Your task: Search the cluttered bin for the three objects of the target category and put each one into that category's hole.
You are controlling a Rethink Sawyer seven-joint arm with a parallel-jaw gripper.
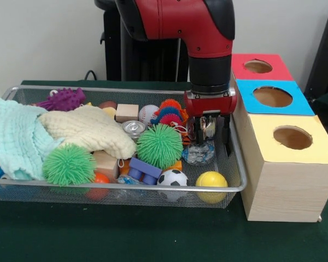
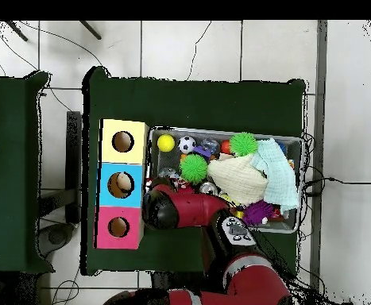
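The silver wire-mesh bin (image 1: 126, 188) sits on the green table, full of toys; it also shows in the overhead view (image 2: 220, 129). My gripper (image 1: 213, 146) is lowered into the bin's right end, open, with its fingers just behind a clear bluish plastic object (image 1: 198, 153). Right of the bin stands a wooden box with a yellow-topped hole (image 1: 293, 137), a blue-topped hole (image 1: 273, 96) and a red-topped hole (image 1: 258, 66). In the overhead view the arm (image 2: 168, 208) hides the gripper.
The bin holds two green spiky balls (image 1: 159, 145) (image 1: 69, 164), a yellow ball (image 1: 211, 180), a soccer ball (image 1: 172, 177), a baseball (image 1: 148, 113), a wooden block (image 1: 126, 112), a blue block (image 1: 144, 170), a purple spiky toy (image 1: 63, 99), and cream (image 1: 90, 131) and mint cloths (image 1: 16, 139).
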